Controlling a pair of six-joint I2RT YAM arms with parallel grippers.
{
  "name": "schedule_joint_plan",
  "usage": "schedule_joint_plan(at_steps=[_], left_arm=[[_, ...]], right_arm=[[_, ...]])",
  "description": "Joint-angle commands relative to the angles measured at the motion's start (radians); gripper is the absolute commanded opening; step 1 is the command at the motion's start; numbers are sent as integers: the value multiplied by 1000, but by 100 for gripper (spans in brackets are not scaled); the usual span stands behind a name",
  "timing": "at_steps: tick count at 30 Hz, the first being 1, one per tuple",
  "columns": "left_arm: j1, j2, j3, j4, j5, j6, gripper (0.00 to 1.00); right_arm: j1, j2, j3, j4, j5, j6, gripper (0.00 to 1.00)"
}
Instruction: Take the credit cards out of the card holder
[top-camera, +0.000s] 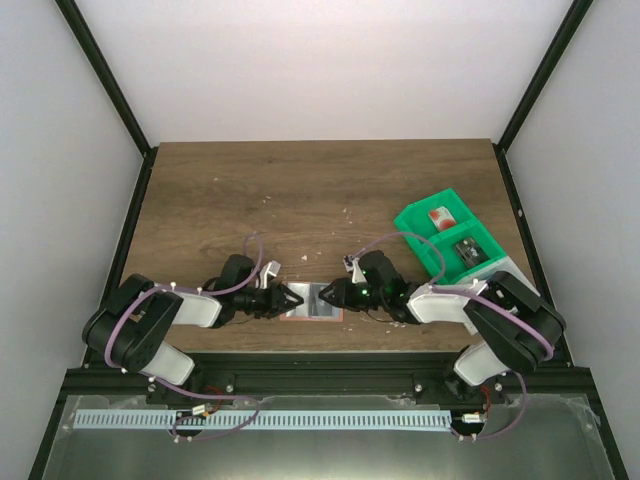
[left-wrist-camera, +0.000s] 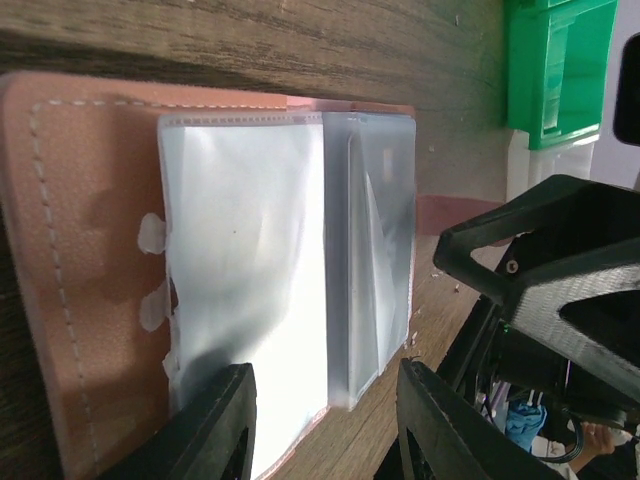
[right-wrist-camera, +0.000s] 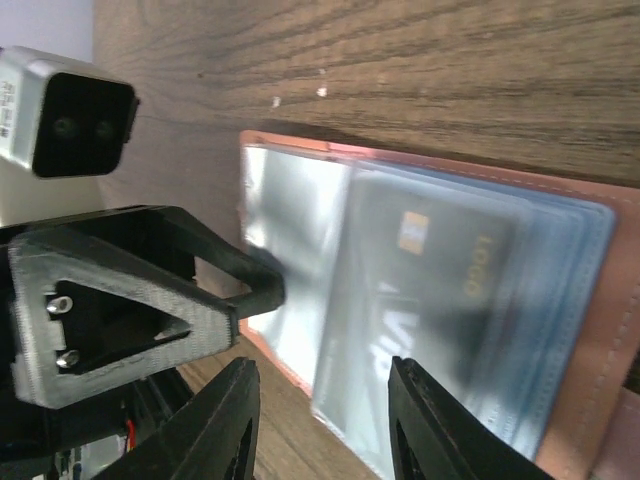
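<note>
dark credit card inside open card holder

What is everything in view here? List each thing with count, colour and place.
table: one, brown wood, beneath everything
green tray: one, green, right side of the table
white block: one, white, under the tray's near end
red-and-white credit card: one, tray's far compartment
dark credit card: one, tray's near compartment
card holder: one, tan-pink with clear sleeves, open flat at the near edge
dark grey credit card: one, inside a holder sleeve
specks: several, pale, mid-table
left hand: one, black, jaws apart at the holder's left
right hand: one, black, jaws apart at the holder's right
</note>
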Motion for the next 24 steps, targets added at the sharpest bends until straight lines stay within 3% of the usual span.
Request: schedule_joint_plan(at_steps=[1,9,15,24], left_arm=[[-4,-9,-22,-6,-4,4,41],[-3,-46,-24,-28,-10,-1,41],[-2,-119,20,-146,-87,44,43],[-2,-98,89,-289,-195,170,42]], right_arm=[[4,-30,-7,34,-29,9,37],[3,-36,-5,-5,13,12,37],[4,-29,-4,-64,70,5,37],[5,12,5,-66,78,-1,37]])
